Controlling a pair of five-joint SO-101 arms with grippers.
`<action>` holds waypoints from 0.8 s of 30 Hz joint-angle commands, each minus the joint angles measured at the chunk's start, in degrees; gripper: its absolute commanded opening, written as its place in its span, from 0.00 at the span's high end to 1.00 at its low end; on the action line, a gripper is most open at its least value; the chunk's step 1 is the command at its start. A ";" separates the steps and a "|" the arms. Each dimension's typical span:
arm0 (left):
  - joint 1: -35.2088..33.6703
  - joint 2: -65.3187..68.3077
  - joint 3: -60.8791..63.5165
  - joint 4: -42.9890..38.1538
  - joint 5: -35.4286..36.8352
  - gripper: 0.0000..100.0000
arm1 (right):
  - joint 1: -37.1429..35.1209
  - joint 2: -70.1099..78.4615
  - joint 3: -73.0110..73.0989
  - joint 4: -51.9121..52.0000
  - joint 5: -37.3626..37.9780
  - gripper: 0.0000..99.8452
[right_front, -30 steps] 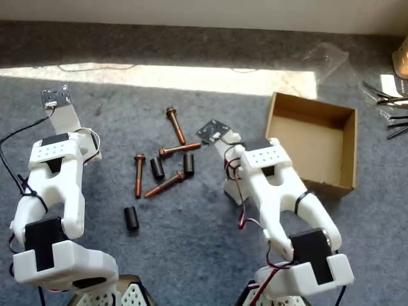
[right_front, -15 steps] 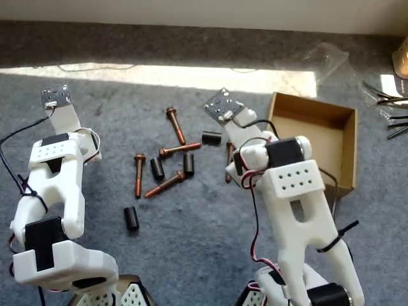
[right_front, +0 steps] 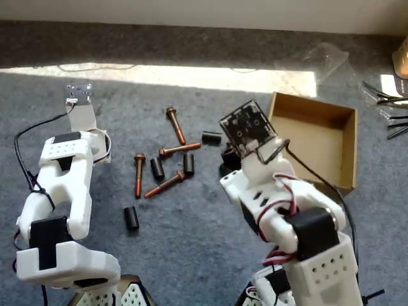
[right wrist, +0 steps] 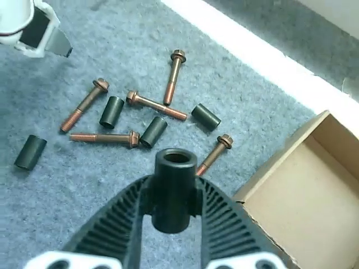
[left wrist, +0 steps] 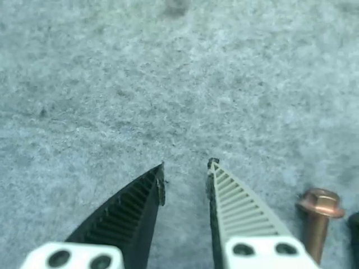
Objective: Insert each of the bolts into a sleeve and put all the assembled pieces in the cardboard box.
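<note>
We saw five bolts (right_front: pixel 180 150) and several sleeves (right_front: pixel 157 167) lying loose on the carpet (right_front: pixel 191 242), the cardboard box (right_front: pixel 312 140) nearby.

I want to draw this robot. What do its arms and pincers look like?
The left arm and right arm are white plastic with black motors and wires. The left pincer has one black, one white ribbed finger; the right pincer, black ribbed ones.

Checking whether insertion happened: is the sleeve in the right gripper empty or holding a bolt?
Empty, as far as visible: the black cylindrical sleeve clamped in the right gripper shows an open, hollow end, no bolt protruding.
</note>
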 commanded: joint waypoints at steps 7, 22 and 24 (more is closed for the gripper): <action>9.27 -0.22 -0.66 5.01 -12.66 0.87 | -0.48 -16.04 24.92 -16.92 -4.48 0.99; 13.58 -0.22 -10.07 21.27 -13.27 0.87 | 5.67 -36.35 44.97 -25.89 -5.54 1.00; 15.96 -0.31 -10.15 22.59 -13.10 0.87 | 5.76 -38.29 47.34 -27.30 -5.45 1.00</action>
